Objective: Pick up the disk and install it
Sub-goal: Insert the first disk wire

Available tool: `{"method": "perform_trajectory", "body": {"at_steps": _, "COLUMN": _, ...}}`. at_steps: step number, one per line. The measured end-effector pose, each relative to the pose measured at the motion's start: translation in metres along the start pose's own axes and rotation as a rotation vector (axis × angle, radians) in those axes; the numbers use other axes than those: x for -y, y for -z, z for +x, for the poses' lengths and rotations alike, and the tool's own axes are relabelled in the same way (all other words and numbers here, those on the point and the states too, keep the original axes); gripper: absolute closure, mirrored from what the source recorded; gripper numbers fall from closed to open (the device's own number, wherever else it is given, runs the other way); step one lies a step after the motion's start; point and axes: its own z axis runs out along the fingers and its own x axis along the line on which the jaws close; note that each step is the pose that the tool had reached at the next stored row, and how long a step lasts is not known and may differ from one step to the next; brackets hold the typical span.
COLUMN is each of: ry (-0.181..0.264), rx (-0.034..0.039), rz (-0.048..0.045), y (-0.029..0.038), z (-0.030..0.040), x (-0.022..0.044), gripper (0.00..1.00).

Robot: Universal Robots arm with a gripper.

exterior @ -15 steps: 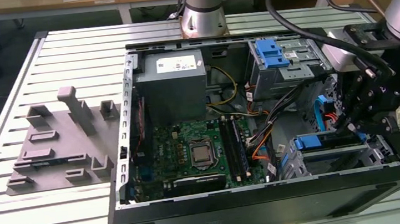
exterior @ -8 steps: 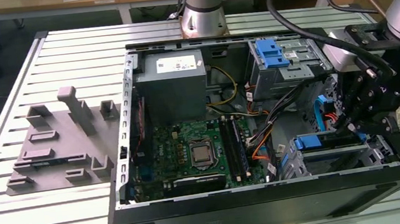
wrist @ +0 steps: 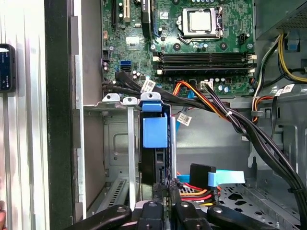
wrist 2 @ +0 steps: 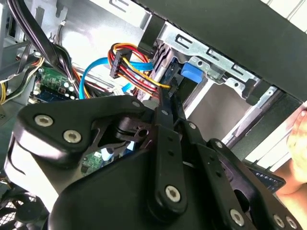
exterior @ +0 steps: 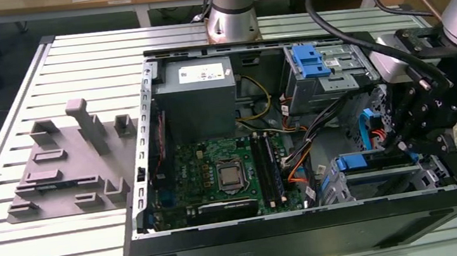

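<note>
The disk [wrist: 155, 132] stands on edge in the metal drive cage [wrist: 112, 100] of the open computer case, its blue carrier end showing in both wrist views [wrist 2: 191, 74]. In the exterior view the disk [exterior: 353, 162] sits low in the cage at the case's right front corner. My gripper [wrist: 164, 191] is right behind the disk's near edge, with its black fingers [wrist 2: 165, 112] drawn together and their tips at the disk's edge. Whether they clamp the thin edge or only press on it is hidden. The gripper [exterior: 400, 145] hangs over the cage.
Orange, red, black and blue cables [wrist: 230, 117] run close beside the cage. The motherboard [exterior: 216, 174] and grey power supply [exterior: 200, 99] fill the case's left. A second blue-latched bay [exterior: 311, 62] sits at the back. A grey fixture plate [exterior: 63, 171] lies left. A hand [wrist 2: 297, 158] shows outside the case.
</note>
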Motion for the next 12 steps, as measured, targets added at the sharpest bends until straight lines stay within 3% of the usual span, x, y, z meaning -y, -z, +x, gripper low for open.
{"method": "perform_trajectory", "body": {"at_steps": 12, "ry": -0.003, "rx": -0.0005, "rz": -0.0023, "y": -0.0033, "z": 0.0004, "x": 0.0003, "gripper": 0.84}}
